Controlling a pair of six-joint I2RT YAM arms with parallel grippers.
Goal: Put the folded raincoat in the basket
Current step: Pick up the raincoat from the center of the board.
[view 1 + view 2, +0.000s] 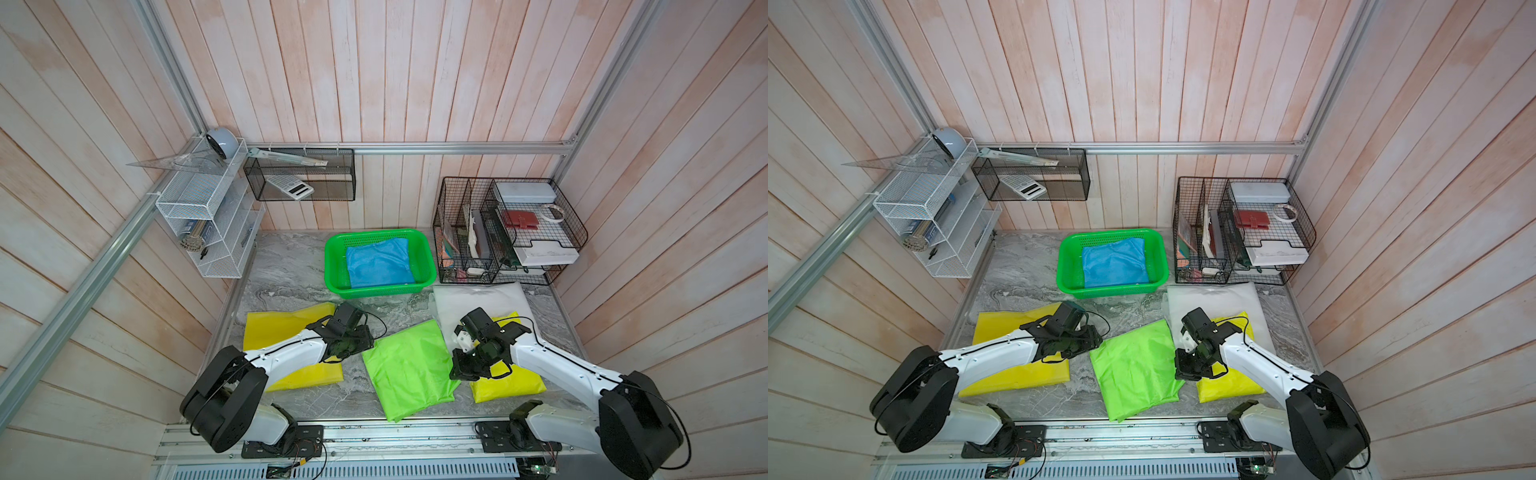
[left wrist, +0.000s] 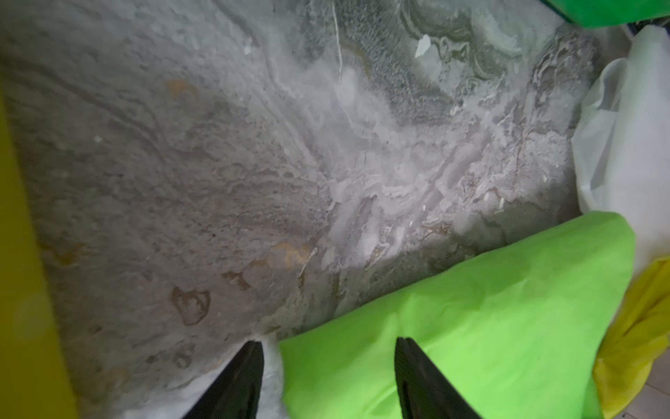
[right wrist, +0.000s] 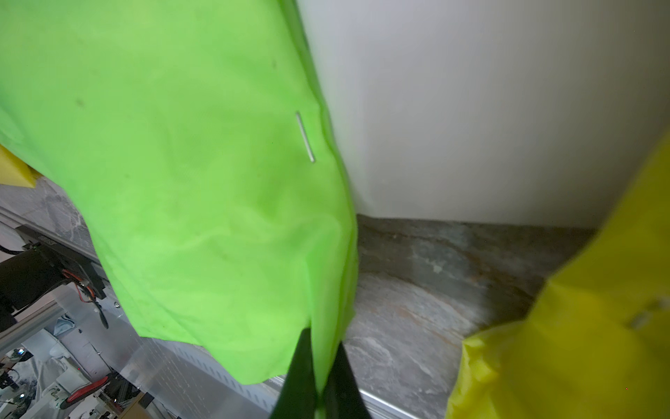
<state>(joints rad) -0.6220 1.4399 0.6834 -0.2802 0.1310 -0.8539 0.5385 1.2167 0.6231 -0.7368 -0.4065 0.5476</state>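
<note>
Lime raincoat (image 1: 409,370), folded, lies flat near the middle of the table (image 1: 291,274), well short of the basket (image 1: 331,266) at the back. The basket already holds a folded blue cloth (image 1: 380,262). Right gripper (image 3: 321,348) has its jaws pressed together on the raincoat's edge nearest that arm, a thin fold of fabric pinched between them; likely an anchor so the bundle does not slide or unfold. Left gripper (image 2: 328,342) is spread, one finger over bare table and the other over the lime fabric, straddling the opposite edge without gripping. Judged step: the left is lining up its own pinch so both arms can lift the bundle level. Neighbours crowd it: a yellow raincoat (image 1: 282,328) under the left arm, another yellow one (image 1: 511,384) under the right arm, and a white one (image 1: 482,297) just behind. Risk: a one-sided lift lets the slippery layers fan open, or a jaw catches the neighbouring fabric.
</note>
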